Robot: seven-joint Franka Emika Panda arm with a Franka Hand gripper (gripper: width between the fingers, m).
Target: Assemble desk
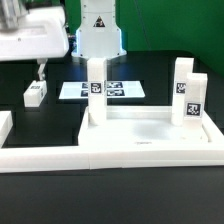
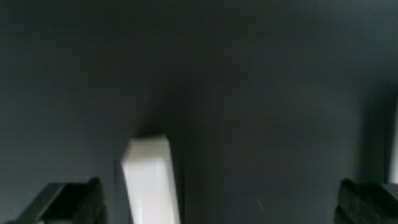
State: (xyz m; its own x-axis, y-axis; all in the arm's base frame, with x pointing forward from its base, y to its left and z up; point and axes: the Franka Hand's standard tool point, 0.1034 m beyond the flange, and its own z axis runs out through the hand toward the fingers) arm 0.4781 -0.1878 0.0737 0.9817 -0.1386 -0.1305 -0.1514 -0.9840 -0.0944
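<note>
Dark table (image 1: 40,125): gripper (image 1: 40,69), fingers (image 2: 71,205) spread wide, hangs over a loose leg block (image 1: 35,93); beside it, an upright leg (image 1: 95,95) on the tabletop (image 1: 150,130) partly hides the marker board (image 1: 120,90)

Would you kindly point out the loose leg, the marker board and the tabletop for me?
Loose leg (image 1: 35,95): exterior view, on its front face.
Marker board (image 1: 135,91): exterior view, on the bare end beyond its tags.
Tabletop (image 1: 140,128): exterior view, on its bare inner floor.
</note>
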